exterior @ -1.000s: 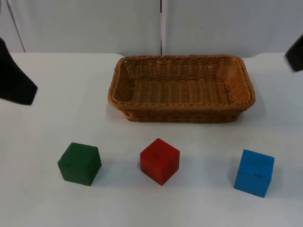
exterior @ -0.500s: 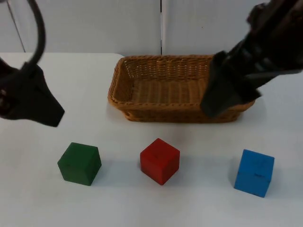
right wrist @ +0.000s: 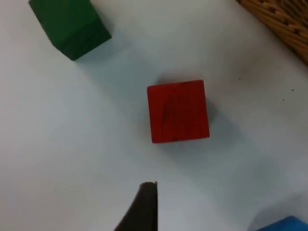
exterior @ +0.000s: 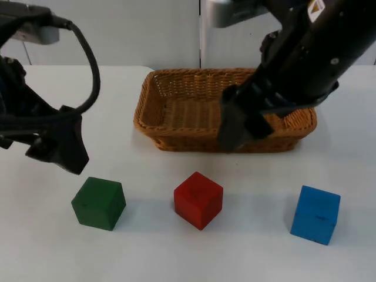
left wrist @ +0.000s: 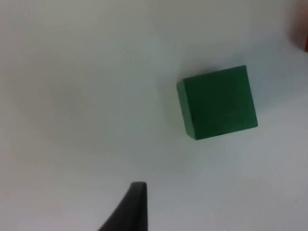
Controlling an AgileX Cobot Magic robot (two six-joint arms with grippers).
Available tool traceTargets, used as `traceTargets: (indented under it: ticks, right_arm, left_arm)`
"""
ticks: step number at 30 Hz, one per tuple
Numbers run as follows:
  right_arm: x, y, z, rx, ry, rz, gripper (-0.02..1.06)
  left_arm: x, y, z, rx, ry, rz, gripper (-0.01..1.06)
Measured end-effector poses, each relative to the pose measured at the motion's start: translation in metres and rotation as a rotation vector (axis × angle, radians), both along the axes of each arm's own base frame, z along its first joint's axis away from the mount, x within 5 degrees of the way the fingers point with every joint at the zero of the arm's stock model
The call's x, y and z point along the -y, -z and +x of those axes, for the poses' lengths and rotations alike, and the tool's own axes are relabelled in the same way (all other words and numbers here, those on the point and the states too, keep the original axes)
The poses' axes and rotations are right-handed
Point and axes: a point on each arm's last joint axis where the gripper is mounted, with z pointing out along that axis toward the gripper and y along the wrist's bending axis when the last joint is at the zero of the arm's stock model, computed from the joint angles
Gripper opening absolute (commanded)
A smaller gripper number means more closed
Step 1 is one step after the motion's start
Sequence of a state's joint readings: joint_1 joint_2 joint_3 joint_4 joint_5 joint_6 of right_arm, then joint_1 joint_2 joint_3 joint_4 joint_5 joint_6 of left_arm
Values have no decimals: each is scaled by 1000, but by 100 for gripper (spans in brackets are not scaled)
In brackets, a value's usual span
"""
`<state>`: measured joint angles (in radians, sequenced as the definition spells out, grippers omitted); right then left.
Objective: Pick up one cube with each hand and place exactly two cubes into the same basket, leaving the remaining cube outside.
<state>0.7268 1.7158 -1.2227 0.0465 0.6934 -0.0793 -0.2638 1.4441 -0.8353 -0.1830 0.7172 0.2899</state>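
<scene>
White table (exterior: 176, 258), wicker basket (exterior: 176, 126) empty. I see left gripper (exterior: 61, 154) above green cube (exterior: 98, 202), right gripper (exterior: 235, 126) above red cube (exterior: 198, 200); finger spread unclear. Blue cube (exterior: 315, 214) untouched. Nothing picked.

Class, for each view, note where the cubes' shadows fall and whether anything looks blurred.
Top view: red cube casts a faint shadow, edges crisp. Left wrist view: green cube slightly soft, shadow faint. Right wrist view: the red cube's soft shadow falls toward the blue cube.

A white table top (exterior: 147, 258) runs back to a grey partition wall (exterior: 129, 32), seemingly split by a vertical seam.
</scene>
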Motion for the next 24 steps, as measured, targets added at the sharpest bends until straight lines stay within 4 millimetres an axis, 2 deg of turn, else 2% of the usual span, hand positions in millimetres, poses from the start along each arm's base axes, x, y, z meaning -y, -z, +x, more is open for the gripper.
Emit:
traceTargets:
  ticks: [14,24]
  right_arm:
    - [-12,35,16,14,8,-2,85]
    - [-28,62,19,40,-28,-3,85]
  left_arm:
    - [6,22,22,-28,-32,-3,105]
    - [25,57,37,-54,-4,14,105]
